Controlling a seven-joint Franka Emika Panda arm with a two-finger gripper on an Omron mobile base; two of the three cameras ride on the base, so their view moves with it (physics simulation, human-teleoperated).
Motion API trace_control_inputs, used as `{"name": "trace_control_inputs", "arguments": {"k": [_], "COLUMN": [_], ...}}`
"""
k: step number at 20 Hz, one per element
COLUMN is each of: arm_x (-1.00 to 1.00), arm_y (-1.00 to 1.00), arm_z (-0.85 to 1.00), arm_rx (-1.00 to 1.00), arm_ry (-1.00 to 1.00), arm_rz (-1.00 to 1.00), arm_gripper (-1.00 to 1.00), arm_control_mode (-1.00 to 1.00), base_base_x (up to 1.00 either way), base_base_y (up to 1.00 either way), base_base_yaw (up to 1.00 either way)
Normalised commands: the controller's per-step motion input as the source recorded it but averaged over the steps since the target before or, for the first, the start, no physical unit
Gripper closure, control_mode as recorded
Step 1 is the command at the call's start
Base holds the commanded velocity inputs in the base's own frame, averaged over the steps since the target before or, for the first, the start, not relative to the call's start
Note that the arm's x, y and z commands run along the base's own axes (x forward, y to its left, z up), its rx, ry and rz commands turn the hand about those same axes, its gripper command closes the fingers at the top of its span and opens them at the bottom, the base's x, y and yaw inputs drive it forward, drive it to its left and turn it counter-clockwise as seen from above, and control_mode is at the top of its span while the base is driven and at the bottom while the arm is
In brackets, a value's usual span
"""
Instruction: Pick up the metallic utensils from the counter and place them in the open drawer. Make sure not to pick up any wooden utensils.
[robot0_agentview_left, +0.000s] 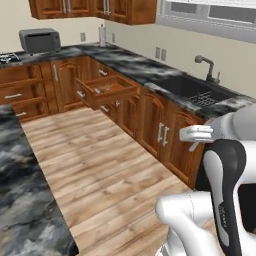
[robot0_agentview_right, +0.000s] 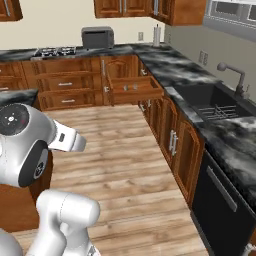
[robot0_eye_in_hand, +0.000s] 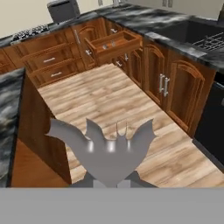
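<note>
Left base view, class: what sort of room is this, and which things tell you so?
A home kitchen, it seems: a sink with a tap, a toaster oven and wooden cabinets.

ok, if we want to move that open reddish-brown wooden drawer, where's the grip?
Take the short silver bar handle on the narrow front of the reddish-brown wooden drawer, coming in from the floor side, square to that front. The bar seems to stand proud of the wood, so jaws could close across it.

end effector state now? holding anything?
End effector: shut, gripping what looks like a fork, its tines poking up past the fingertips.
</note>
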Motion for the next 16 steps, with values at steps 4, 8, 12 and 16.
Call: {"name": "trace_control_inputs", "arguments": {"k": [4, 8, 12, 16], "arm_x": [0.0, 0.0, 0.0, 0.0], "arm_y": [0.0, 0.0, 0.0, 0.0], "arm_z": [0.0, 0.0, 0.0, 0.0], "arm_rx": [0.0, 0.0, 0.0, 0.0], "arm_ry": [0.0, 0.0, 0.0, 0.0], "arm_rz": [0.0, 0.0, 0.0, 0.0], "arm_gripper": [1.0, 1.0, 1.0, 1.0], "arm_control_mode": [1.0, 1.0, 1.0, 1.0], "base_base_x": [1.0, 1.0, 1.0, 1.0], "base_base_y": [-1.0, -0.25, -0.66, -1.0], "base_base_yaw": [0.25, 0.22, 0.15, 0.15]}}
